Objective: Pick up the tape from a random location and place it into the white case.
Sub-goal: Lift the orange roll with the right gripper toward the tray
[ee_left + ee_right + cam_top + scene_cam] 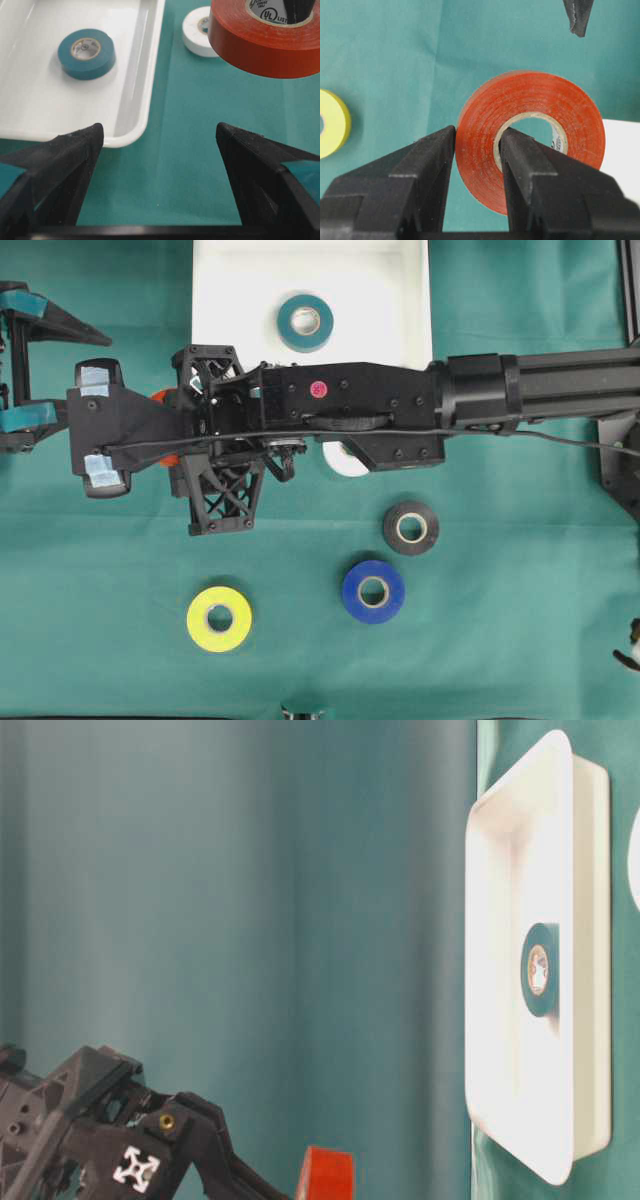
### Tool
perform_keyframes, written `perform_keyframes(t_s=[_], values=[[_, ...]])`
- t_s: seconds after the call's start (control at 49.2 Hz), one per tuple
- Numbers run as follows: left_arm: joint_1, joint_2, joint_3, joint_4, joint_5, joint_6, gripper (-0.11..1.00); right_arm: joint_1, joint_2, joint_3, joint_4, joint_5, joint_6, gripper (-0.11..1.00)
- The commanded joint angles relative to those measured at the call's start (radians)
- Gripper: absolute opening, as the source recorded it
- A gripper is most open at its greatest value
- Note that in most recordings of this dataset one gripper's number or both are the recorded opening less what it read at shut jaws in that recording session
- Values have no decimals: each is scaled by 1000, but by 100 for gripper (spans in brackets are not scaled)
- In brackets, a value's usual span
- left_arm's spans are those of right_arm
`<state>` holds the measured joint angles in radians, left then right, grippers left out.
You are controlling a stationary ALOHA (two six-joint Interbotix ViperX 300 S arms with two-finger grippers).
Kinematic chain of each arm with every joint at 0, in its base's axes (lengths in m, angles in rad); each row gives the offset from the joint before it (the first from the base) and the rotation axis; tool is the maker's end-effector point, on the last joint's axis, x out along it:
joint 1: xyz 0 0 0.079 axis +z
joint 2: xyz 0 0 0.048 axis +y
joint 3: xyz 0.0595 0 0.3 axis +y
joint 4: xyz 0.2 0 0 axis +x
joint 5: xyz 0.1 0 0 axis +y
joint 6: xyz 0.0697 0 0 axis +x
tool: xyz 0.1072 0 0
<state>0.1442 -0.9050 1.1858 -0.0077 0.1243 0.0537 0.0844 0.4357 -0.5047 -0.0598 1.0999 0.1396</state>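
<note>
Fingers [520,165] of the right gripper [477,150] are clamped on the red tape [530,135], one finger outside the roll's wall and one through its core, so the roll hangs on edge in the wrist view above the green table [385,60]. From overhead, the right arm reaches across the middle, and only slivers of red show beneath its black frame, just left of the white case [405,300].

Over on the left side, the left gripper [160,165] has its fingers [65,165] spread wide apart with nothing between them, only bare green cloth. Its camera looks right at the red roll hanging high ahead, with the case's corner just to the left.

Inside the white case lies one teal tape [305,322], flat on the tray floor and well clear of the rim. A white tape [347,460] sits on the table just below the case's lower right corner, half hidden under the arm. Further down the table lie a black tape [411,528], a blue tape [373,591] close beside it, and a yellow tape [219,619] apart to the left, all lying flat.
</note>
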Motion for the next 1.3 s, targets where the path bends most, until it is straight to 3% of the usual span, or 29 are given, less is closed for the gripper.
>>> perform_keyframes(t_s=[0.0, 0.671, 1.281], values=[[2, 6, -9, -2, -6, 0, 97, 0, -55, -29, -2, -3, 2, 31], [0, 6, -11, -2, -5, 0, 97, -14, -55, -28, -3, 5, -3, 32], [2, 6, -9, -2, -5, 0, 97, -196, -63, -29, -3, 21, -40, 32]])
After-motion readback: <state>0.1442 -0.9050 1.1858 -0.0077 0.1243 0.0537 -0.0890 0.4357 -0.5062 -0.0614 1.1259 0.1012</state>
